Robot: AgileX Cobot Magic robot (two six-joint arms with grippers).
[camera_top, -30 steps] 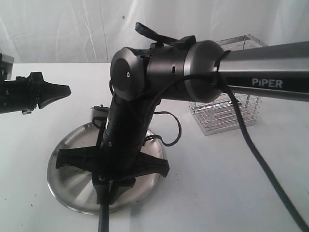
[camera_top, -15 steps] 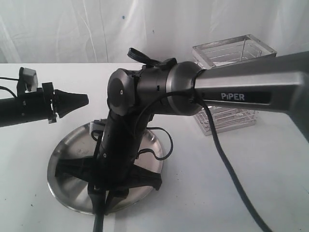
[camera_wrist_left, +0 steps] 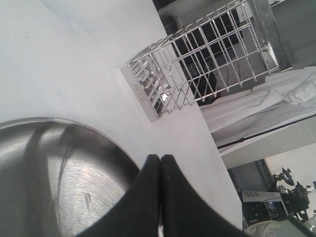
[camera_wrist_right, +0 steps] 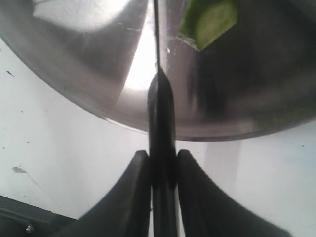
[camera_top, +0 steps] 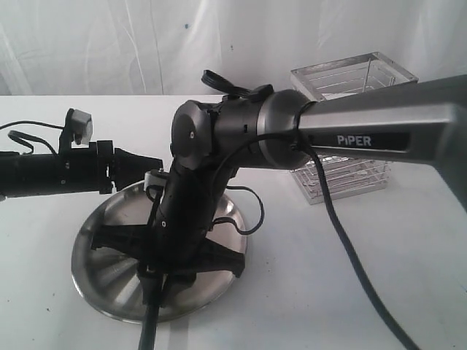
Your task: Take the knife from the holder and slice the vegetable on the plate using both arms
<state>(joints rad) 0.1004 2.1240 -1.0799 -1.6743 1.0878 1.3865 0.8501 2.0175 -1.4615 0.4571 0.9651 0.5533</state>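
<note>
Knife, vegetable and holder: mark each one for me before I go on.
knife (camera_wrist_right: 160,108), right wrist view, on the black handle.
vegetable (camera_wrist_right: 210,19), right wrist view, on the pale green cut face.
holder (camera_wrist_left: 140,93), left wrist view, on the flat metal frame strip.

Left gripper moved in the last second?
Yes. In the exterior view the left gripper has moved right and down, from left of the plate's far rim to just over it.

Left arm (camera_top: 51,171) stretched level from the left, left pincer (camera_wrist_left: 160,163) pressed shut, right arm (camera_top: 379,127) bent down at the wrist, right pincer (camera_wrist_right: 162,154) clamping the knife (camera_wrist_right: 161,106)
</note>
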